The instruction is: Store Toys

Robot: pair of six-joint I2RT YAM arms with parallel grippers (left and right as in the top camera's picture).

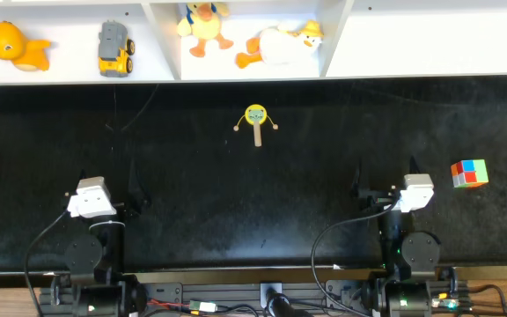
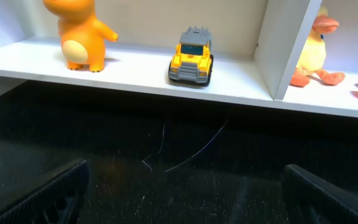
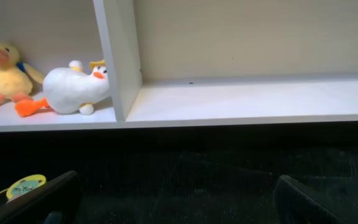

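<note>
Top view: both arms sit folded back, well short of the white shelf [image 1: 253,79]. Each has its wrist raised above its base and its gripper pointing toward the shelf. The left gripper [image 2: 185,202] faces the shelf's left compartment. Its two dark fingers [image 2: 42,193] stand wide apart and hold nothing. The right gripper [image 3: 176,205] faces the shelf's right compartment, its jaws also spread wide with nothing between them.

Two toys lie on the black table [image 1: 192,194] in front of the shelf. A small rattle drum [image 1: 255,117] has a round yellow face, a pale wooden handle and a bead on a string at each side. It lies just in front of the shelf's middle compartment, with its handle pointing away from the shelf. A cube [image 1: 469,173] of coloured squares, showing green, blue, orange and red, rests farther out from the shelf, in front of its right compartment.

Four toys stand inside the shelf. The left compartment holds an orange figure [image 2: 79,34] with a pale belly and, apart from it, a yellow toy truck [image 2: 191,56] with a grey top. The middle compartment holds a yellow plush duck [image 3: 5,74] with orange feet. Beside it, a white plush goose [image 3: 73,90] lies against the divider to the right compartment.
</note>
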